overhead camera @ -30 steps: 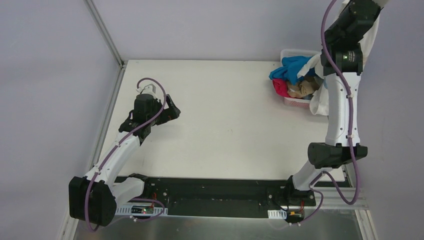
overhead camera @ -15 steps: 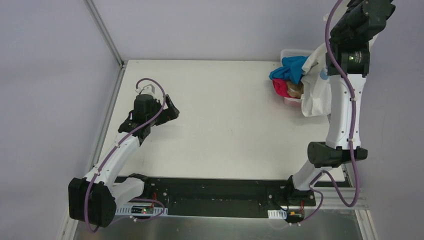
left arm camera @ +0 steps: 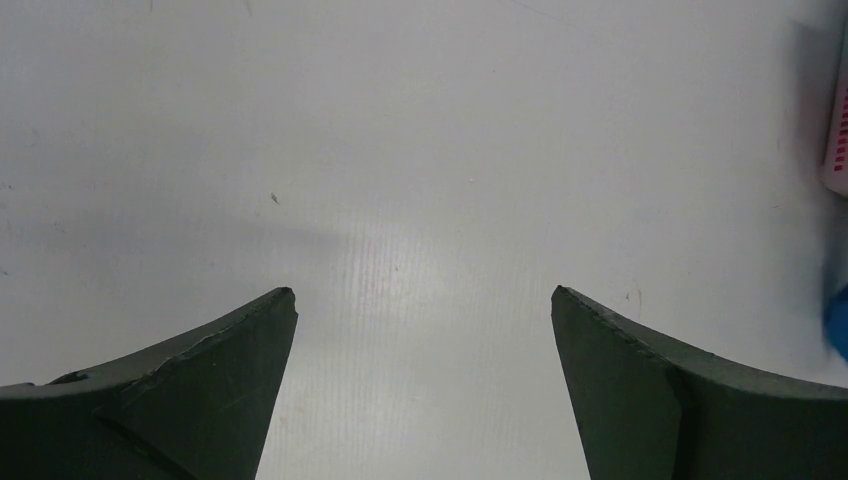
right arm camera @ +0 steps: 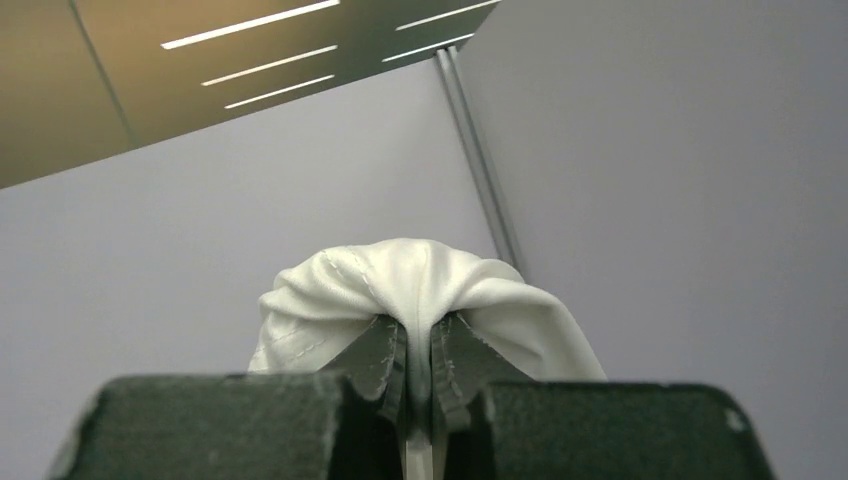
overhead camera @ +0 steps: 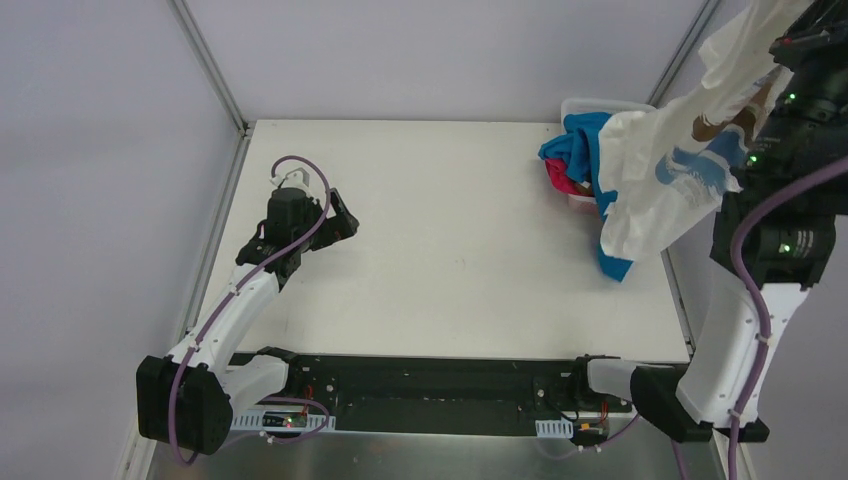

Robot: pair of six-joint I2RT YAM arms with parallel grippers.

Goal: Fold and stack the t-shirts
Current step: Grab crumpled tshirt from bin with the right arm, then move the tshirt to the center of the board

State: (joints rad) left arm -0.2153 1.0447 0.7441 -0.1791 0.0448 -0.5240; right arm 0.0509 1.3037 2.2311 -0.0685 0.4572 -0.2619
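My right gripper (right arm camera: 418, 330) is shut on a bunched fold of the white printed t-shirt (right arm camera: 420, 285) and points up at the wall. In the top view it holds that t-shirt (overhead camera: 665, 180) high over the table's right edge, blue and brown strokes showing. A bright blue t-shirt (overhead camera: 590, 150) trails from the basket under it, one end (overhead camera: 615, 266) hanging low over the table. A magenta-pink t-shirt (overhead camera: 560, 178) lies in the basket. The tan t-shirt is hidden. My left gripper (overhead camera: 347, 220) is open and empty over the bare table at the left (left arm camera: 420, 300).
The white slotted basket (overhead camera: 580, 104) stands at the table's back right corner; its edge (left arm camera: 836, 140) shows at the right of the left wrist view. Metal frame posts (overhead camera: 205, 62) rise at the back corners. The right arm reaches high past the table's right edge.
My right gripper has lifted the white printed t-shirt up and out of the basket, towards the right. The blue t-shirt has been dragged partly out with it. The left arm has not moved.
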